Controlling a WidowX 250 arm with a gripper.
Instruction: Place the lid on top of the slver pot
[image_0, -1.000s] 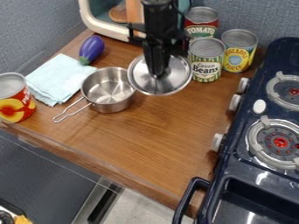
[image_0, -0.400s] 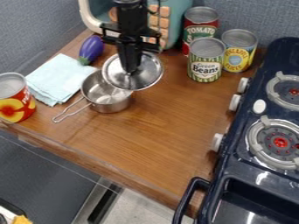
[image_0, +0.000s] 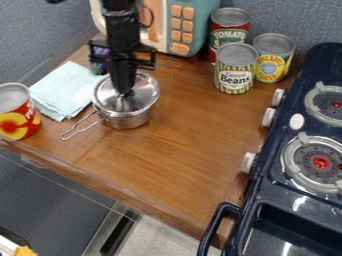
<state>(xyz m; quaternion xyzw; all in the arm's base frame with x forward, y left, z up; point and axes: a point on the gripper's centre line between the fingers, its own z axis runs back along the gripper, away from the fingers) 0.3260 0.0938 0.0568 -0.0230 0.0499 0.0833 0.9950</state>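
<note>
- Gripper (image_0: 125, 93), black: fingers together, apparently clamped on the lid's knob.
- Lid (image_0: 145, 90), metal: above the pot's mouth; contact cannot be told.
- Silver pot (image_0: 128, 122), handled: towards the bench's (image_0: 180, 150) left edge, beside blue cloth (image_0: 63, 90).

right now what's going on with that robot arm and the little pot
The robot's gripper has the lid by its top and is over the silver pot on the wooden counter. The lid covers most of the pot's opening, though whether it is fully seated is hard to tell. The pot's wire handle points toward the red can.
</note>
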